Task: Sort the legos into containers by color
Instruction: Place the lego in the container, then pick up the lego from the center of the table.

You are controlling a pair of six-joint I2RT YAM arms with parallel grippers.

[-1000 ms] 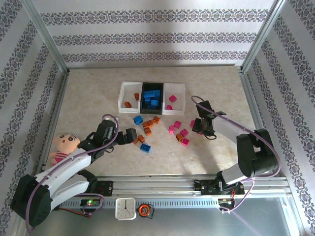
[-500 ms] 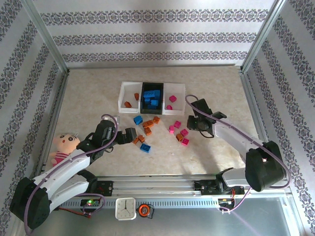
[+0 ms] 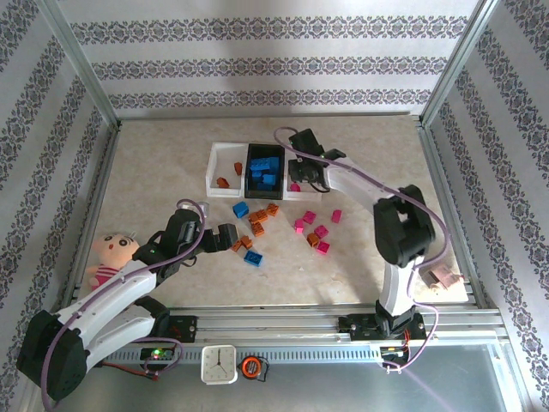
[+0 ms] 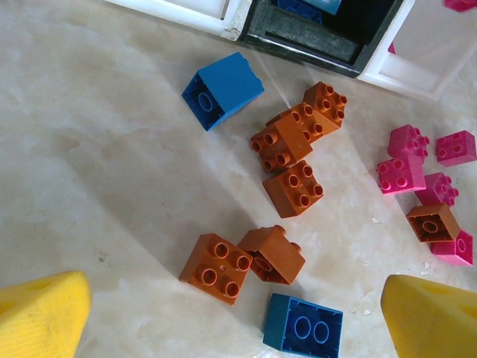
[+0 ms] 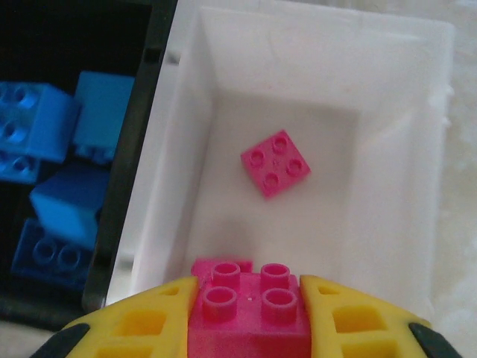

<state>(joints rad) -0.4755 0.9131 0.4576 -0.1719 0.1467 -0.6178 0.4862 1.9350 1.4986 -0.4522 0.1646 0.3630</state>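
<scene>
Above the near end of the right white bin: right gripper, yellow fingers pinched tight on both sides of a pink brick, studs up, clear of the bin floor. From the top camera, the same right gripper beside the black bin, arm stretched across the table. Flat on the floor of the right white bin, a second pink brick, studs up, apart from the walls. Just left of it, the black bin packed with blue bricks. In the left white bin, two orange bricks. Low over the loose pile: left gripper, fingers spread wide, nothing between them, no contact with any brick. Under and ahead of it, a pair of orange bricks touching each other, a blue brick upside down by the near edge, a cluster of four orange bricks, and a lone blue brick just short of the bins. Off to the right, a clump of pink bricks with one orange brick among them; farther right, a single pink brick on its own. At the table's left edge, well apart from the bricks, a small doll. Down on the front rail, a white clock.
</scene>
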